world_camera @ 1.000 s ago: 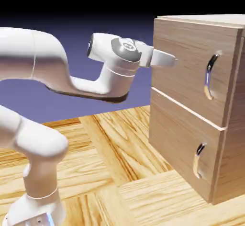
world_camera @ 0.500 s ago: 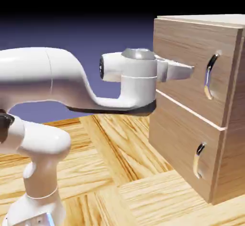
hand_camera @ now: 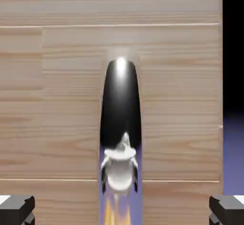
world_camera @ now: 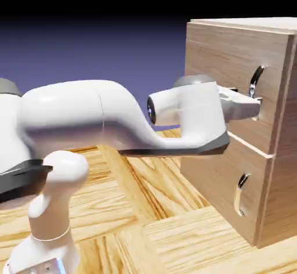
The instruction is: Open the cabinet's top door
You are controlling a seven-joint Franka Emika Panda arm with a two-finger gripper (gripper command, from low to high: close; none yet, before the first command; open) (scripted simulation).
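The jaws (world_camera: pixel 255 109) stand wide apart, with the top door's curved handle (hand_camera: pixel 120 105) between them and nothing clamped. I'd keep them centred, one finger on each side, before closing and pulling straight back. The top door (world_camera: pixel 220 58), just ahead of the jaws, is shut, pale wood-grained; its handle gleams like chrome.

Pale brown wood-grain top door (hand_camera: pixel 181 90), silver-and-black handle (hand_camera: pixel 120 105), blue-violet backdrop (world_camera: pixel 127 52), white arm (world_camera: pixel 75 110)
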